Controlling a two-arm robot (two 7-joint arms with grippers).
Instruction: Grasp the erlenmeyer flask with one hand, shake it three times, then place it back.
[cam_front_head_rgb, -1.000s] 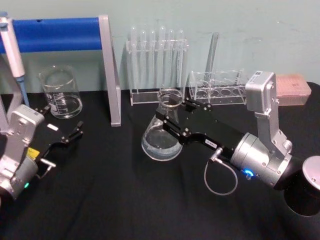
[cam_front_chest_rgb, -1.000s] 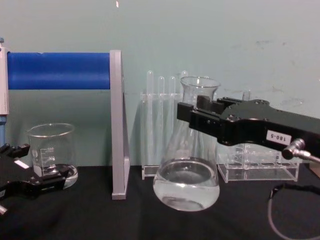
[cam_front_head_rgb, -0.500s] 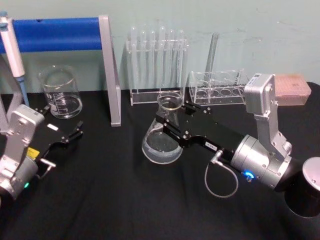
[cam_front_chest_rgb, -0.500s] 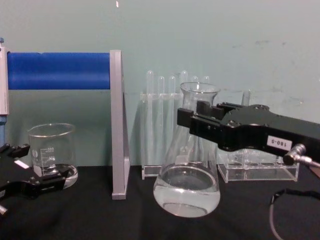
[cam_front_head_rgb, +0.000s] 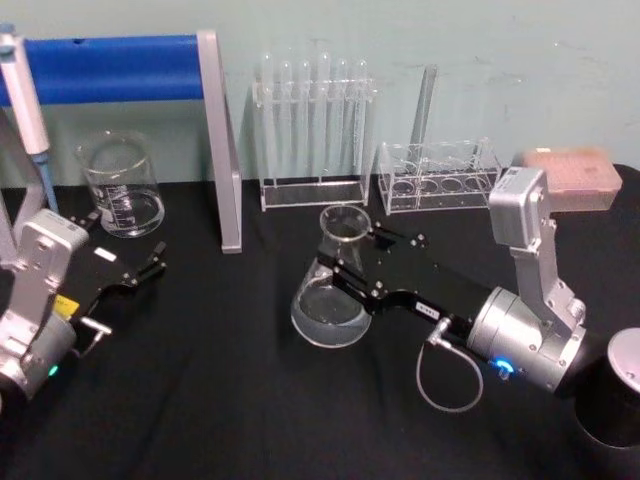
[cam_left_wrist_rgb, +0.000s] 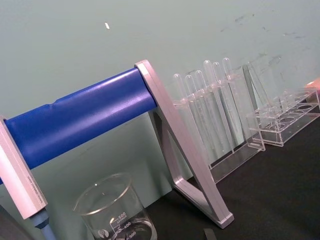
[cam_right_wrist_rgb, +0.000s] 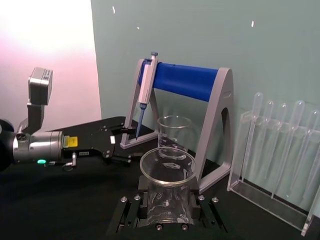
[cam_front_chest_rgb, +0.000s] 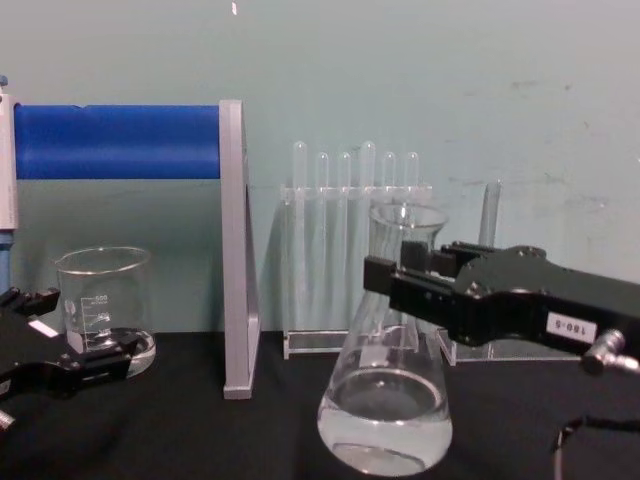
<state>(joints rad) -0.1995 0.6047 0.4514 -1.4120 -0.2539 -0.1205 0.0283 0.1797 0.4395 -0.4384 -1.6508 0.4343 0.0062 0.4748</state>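
flask (cam_front_head_rgb: 325, 312): clear glass cone, flared rim, liquid in base
my right fingers (cam_front_chest_rgb: 415, 295): clamped on its neck
my left fingers (cam_front_head_rgb: 150, 267): apart, flask well right

A pale green wall (cam_front_head_rgb: 520, 60) runs flat behind the scene and meets the far edge of the table (cam_front_head_rgb: 220, 400), which is covered in matte black. The wall is plain apart from faint dark scuffs (cam_front_chest_rgb: 560, 88) toward the right and a small white fleck (cam_front_chest_rgb: 234, 8) high up. The light is even and soft. In the right wrist view the wall ends at a straight vertical edge, with a bright pinkish-white glow (cam_right_wrist_rgb: 50, 35) beyond it.
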